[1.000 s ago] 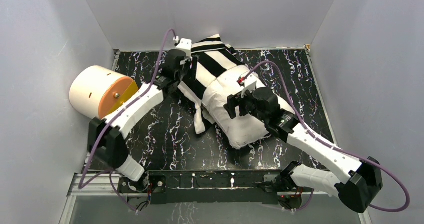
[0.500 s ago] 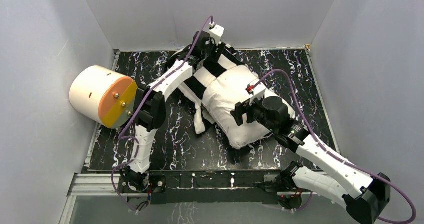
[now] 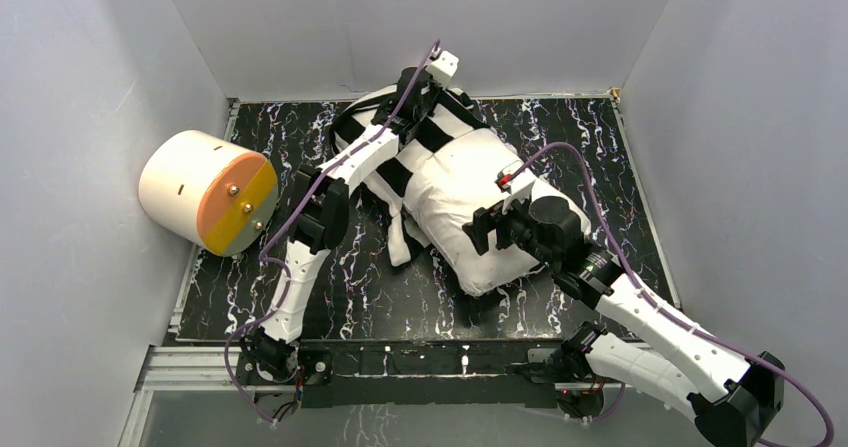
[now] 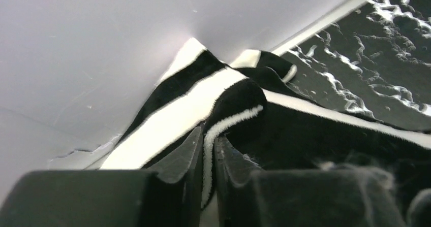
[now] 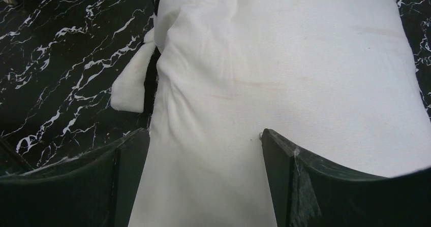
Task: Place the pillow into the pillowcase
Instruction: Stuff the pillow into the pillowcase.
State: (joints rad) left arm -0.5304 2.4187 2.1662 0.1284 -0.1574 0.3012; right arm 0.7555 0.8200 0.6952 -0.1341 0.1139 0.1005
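The white pillow (image 3: pixel 450 182) lies slantwise on the table, its far end inside the black-and-white striped pillowcase (image 3: pixel 462 110) that is bunched against the back wall. My left gripper (image 3: pixel 425 82) is at that far end. In the left wrist view it (image 4: pixel 208 135) is shut on a raised fold of the pillowcase (image 4: pixel 173 115), a white-edged ridge pinched between its fingers. My right gripper (image 3: pixel 480 229) hovers over the bare near half of the pillow. Seen from the right wrist it (image 5: pixel 203 135) is open, with the pillow (image 5: pixel 284 59) under and between its fingers.
A cream cylinder with an orange face (image 3: pixel 205 192) lies at the table's left edge. Grey walls close in the black marbled table (image 3: pixel 350 287) at the back and on both sides. A white fabric flap (image 3: pixel 400 242) hangs off the pillow's left side.
My left arm has reached from the pillowcase's left edge to its far end by the back wall and closed on a fold there. My right gripper slid slightly nearer along the pillow.
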